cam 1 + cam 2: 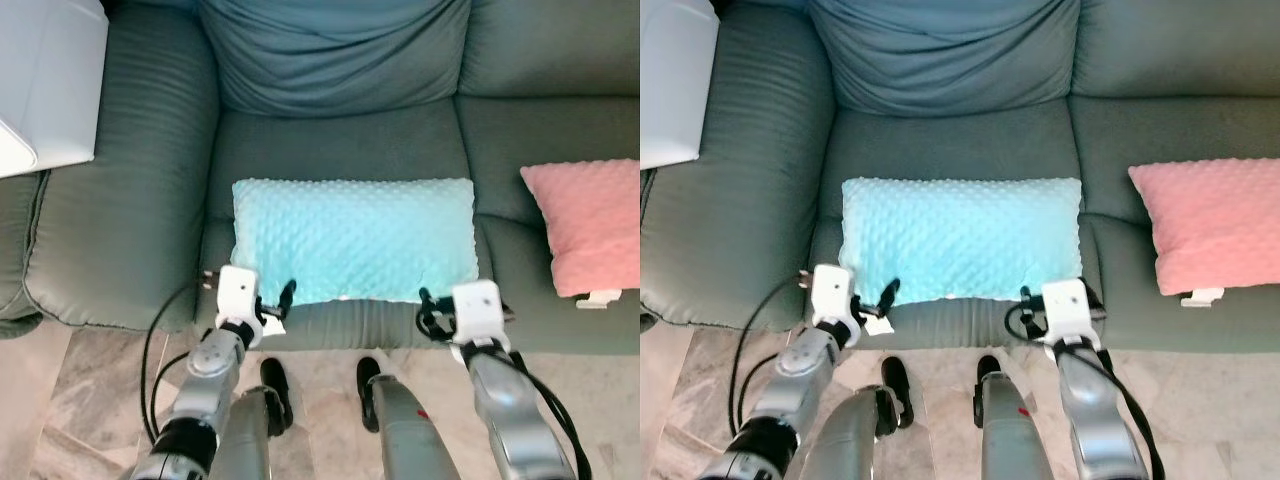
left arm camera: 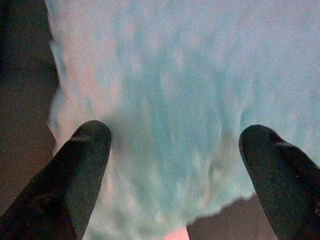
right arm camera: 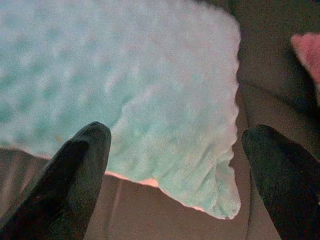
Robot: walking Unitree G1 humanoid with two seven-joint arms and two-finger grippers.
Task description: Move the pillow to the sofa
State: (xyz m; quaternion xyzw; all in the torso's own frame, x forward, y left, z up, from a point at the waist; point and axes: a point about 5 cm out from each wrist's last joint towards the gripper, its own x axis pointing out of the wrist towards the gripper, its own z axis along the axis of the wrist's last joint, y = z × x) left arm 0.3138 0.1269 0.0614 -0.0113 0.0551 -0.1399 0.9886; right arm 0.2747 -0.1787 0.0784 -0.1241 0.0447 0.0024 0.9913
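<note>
Lying flat on the left end seat of the sofa, the blue pillow seems already delivered. The left tool at 7 o'clock of it and the right tool at 5 o'clock both stand wide and hold nothing. A pink pillow rests at 3 o'clock. I judge the release step is in hand; next the arms should pull back.

Silver arms, white wrist blocks, black cables, black-fingered left tool.

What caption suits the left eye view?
Aqua pillow lies on the sofa; both open grippers, left and right, at its front edge.
</note>
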